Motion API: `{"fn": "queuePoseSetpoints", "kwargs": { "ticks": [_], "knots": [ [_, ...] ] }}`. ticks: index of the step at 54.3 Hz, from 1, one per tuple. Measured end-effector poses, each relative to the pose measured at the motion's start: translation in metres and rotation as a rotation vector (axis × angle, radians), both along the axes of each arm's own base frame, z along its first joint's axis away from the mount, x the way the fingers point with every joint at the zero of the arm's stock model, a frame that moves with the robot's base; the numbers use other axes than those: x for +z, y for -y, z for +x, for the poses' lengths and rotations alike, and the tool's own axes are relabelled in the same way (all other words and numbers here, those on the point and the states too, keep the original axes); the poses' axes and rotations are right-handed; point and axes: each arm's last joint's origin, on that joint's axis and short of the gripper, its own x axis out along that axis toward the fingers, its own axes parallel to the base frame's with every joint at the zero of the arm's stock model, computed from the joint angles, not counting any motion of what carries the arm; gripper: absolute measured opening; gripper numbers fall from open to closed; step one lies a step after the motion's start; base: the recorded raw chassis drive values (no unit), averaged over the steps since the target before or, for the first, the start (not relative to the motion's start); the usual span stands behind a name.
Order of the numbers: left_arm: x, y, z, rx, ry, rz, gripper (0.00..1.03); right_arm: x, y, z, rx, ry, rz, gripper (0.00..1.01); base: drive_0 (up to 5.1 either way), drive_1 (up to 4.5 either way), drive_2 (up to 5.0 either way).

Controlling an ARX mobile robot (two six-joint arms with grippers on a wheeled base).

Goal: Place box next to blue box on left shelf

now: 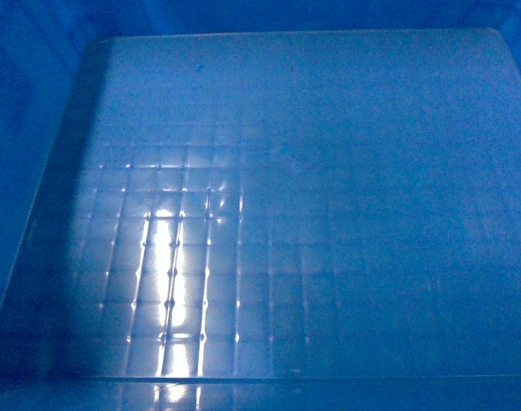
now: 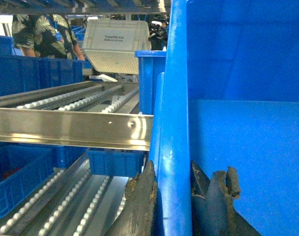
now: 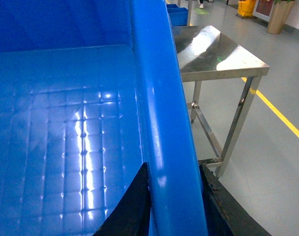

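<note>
The box (image 1: 286, 214) fills the head view, which looks down at its grid-ribbed floor. In the left wrist view my left gripper (image 2: 174, 196) is shut on the box (image 2: 248, 147), one worn finger outside its left rim and one inside. In the right wrist view my right gripper (image 3: 174, 196) is shut on the right rim of the box (image 3: 66, 123) in the same way. Another blue box (image 2: 148, 81) stands on the upper roller shelf (image 2: 71, 101), just behind the held rim. The held box hangs in front of that shelf's steel front rail (image 2: 71, 125).
A tilted white crate (image 2: 117, 46) and a person (image 2: 39, 34) are behind the shelf. More blue crates (image 2: 16, 177) sit on the lower roller level. To the right stands a steel table (image 3: 213, 54) on a grey floor with a yellow line (image 3: 282, 118).
</note>
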Motion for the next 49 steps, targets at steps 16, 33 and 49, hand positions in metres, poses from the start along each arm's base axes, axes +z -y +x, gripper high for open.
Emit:
{"fn": "queuePoseSetpoints", "kwargs": {
  "ticks": [16,33,49],
  "knots": [
    [0.0,0.0001,0.0,0.0,0.0,0.0,0.12,0.0001,0.0,0.0,0.0,0.001,0.001,0.2,-5.0,2.42,2.4],
    [0.0,0.0001,0.0,0.0,0.0,0.0,0.12,0.0001,0.0,0.0,0.0,0.001,0.001,0.2,-5.1,2.39,2.4],
    [0.0001,0.0001,0.0,-0.001,0.001,-0.001,0.12,0.0001,0.0,0.0,0.0,0.001,0.001,0.2,-5.0,2.41,2.4]
  ]
}}
